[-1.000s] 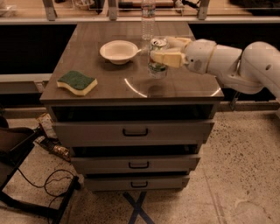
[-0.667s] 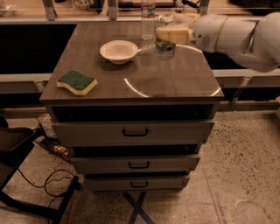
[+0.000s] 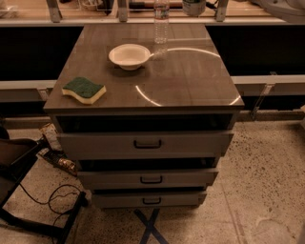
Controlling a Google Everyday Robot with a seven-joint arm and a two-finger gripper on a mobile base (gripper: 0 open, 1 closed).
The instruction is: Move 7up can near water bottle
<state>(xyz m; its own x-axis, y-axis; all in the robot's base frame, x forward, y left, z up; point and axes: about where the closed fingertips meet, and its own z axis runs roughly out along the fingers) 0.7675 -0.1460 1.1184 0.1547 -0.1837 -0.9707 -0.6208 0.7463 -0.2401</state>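
Observation:
The water bottle (image 3: 161, 24) stands upright at the back of the cabinet top (image 3: 190, 71), just behind the white bowl. The lower part of the 7up can (image 3: 193, 6), with its green band, shows at the top edge of the camera view, to the right of the bottle and above the cabinet's back edge. My gripper is beyond the top edge of the view. Only a pale piece of my arm (image 3: 281, 6) shows at the top right corner. What holds the can is hidden.
A white bowl (image 3: 129, 55) sits at the back left of the cabinet top. A green and yellow sponge (image 3: 84, 89) lies near the front left corner. The cabinet has three drawers (image 3: 147, 143). A cable and a dark stand (image 3: 43, 209) lie on the floor at the left.
My arm has lifted the can up and back from in front of the bottle, and the gripper has left the view at the top. Bottle, bowl and sponge have not moved.

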